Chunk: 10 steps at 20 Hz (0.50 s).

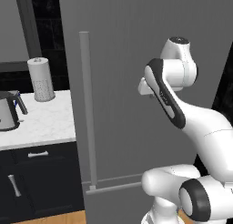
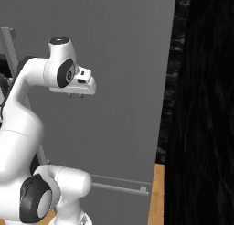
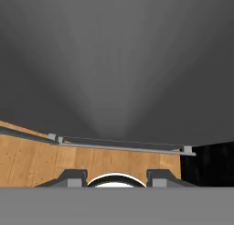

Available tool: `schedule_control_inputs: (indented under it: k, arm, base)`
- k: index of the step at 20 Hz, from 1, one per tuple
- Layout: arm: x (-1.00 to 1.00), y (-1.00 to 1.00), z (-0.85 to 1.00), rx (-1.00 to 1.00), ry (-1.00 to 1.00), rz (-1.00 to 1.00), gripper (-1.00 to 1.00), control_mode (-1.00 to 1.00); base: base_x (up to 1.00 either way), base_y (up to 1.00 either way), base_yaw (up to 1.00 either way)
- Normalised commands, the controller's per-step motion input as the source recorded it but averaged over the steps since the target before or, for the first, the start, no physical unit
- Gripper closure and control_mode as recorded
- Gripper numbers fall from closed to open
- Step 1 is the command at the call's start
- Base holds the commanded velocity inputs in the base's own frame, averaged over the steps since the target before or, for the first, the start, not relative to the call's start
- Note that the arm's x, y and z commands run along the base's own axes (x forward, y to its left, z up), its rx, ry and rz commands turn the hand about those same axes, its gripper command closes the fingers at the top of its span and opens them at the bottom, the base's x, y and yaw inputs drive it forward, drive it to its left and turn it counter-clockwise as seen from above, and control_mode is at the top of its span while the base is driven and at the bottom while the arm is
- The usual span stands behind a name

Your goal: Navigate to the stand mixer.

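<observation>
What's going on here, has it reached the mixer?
Not by these views. The robot is parked facing a tall grey fridge door with a long vertical handle, its arm folded up in front of it. The gripper hangs near the door and holds nothing; whether it is open is unclear. On the white counter to the left stand a paper towel roll and a steel kettle. There is nothing like a stand mixer there.
</observation>
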Motion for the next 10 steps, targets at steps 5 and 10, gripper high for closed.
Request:
schedule_control_inputs:
  k: [5,10]
  arm:
    - [-0.68,0.00,0.00,0.00,-0.05,0.03,-1.00,-1.00]
    - [-1.00,0.23,-0.12,0.00,-0.26,0.07,-1.00,-1.00]
  base:
    - [0.00,0.00,0.00]
    - [0.00,0.00,0.00]
